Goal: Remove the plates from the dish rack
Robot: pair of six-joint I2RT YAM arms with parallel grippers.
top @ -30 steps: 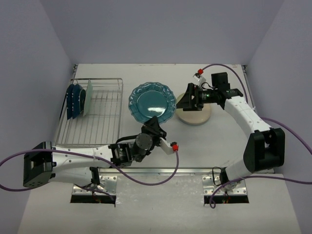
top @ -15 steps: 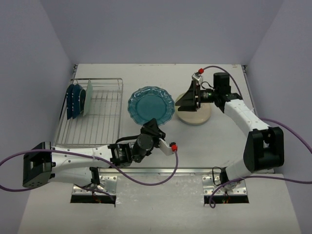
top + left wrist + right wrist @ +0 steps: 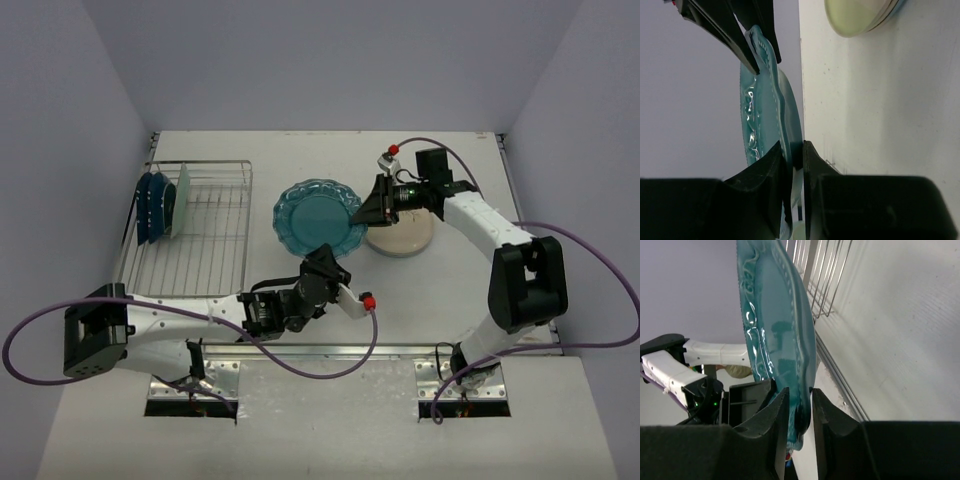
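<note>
Evidently mid-handover: the teal plate (image 3: 318, 220) is pinched at one rim between the jaws of the left gripper (image 3: 327, 256) and about a quarter turn round the rim by the right gripper (image 3: 366, 212); next, the left jaws should release.

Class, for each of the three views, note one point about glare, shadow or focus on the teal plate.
Top external: soft even light, the teal plate sharp with a faint sheen. Left wrist: bright glints along its embossed rim; the left gripper's fingers are featureless black. Right wrist: the glossy face mirrors dark shapes and white glints; the right gripper's fingers are equally underexposed.
</note>
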